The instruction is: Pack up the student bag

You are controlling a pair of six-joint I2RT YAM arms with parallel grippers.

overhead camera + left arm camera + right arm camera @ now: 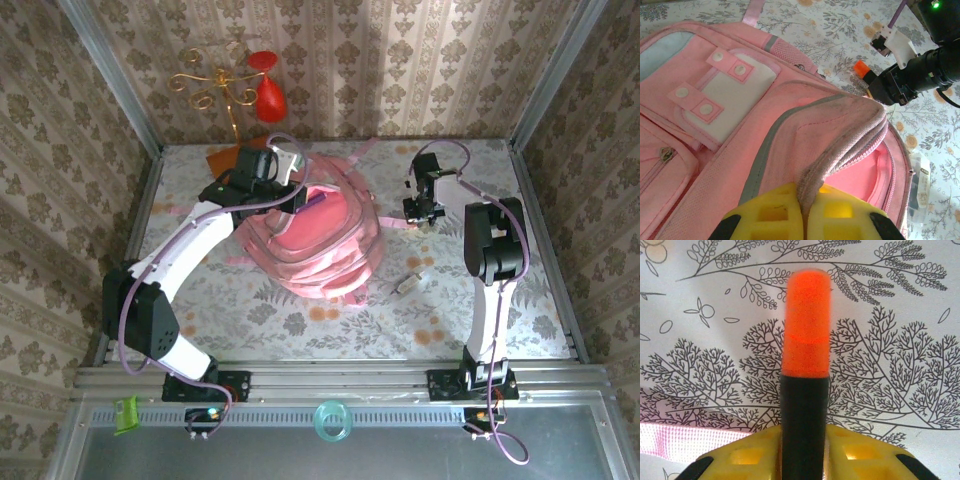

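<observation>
From above, the pink student bag [320, 245] is being shown lying mid-table, with the left gripper [297, 190] at its far-left edge and the right gripper [420, 212] just right of it. At the left wrist, the bag's zipper rim [840, 135] is being pinched between clenched yellow fingers [770, 220]. At the right wrist, an orange-capped marker [805, 365] is being clasped over the flowered tabletop [900, 315].

The student bag [805, 130] is soft pink cloth, matt, with a fine woven grain; its zip edge looks worn and greyed. The pocket flap [740, 102] is smoother white fabric. The left tool [802, 222] and the right tool [804, 462] have dull yellow plastic pads [767, 215]. The marker [805, 375] has a matt black barrel and a bright orange plastic cap. The table [250, 300] wears a smooth printed sheet with a faint sheen; the rail [340, 381] at its near edge is bare metal.
</observation>
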